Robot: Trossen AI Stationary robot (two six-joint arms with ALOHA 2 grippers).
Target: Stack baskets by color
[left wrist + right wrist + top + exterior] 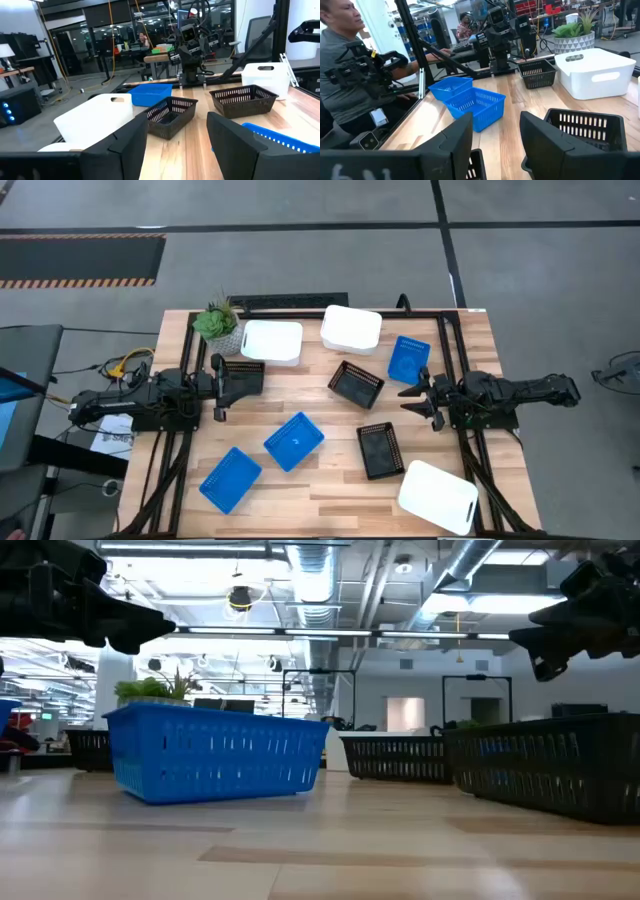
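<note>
Baskets lie scattered singly across the wooden table (330, 480), none stacked yet: white baskets (271, 341) at the far edge beside the potted plant (218, 326), another white one (350, 328) next to it, a third (438, 497) at the near right corner; blue baskets (294, 440) mid-table, one (229, 478) toward the near left corner, one (408, 358) by the right edge; black slotted baskets (356, 383) at centre, one (380, 449) nearer, one (243, 375) just at the left gripper. Judged light, thin-walled plastic, stiff enough to lift by one wall, smooth and likely to slip or tip; best hold looks like a pinch over a long rim, or a slot on the black ones. Left gripper (177, 137) hovers at the left edge, fingers spread, holding nothing. Right gripper (496, 135) hangs by the right edge, likewise spread and empty. Low view hides most baskets behind the nearest blue and black ones. The left black basket does not touch the gripper.
</note>
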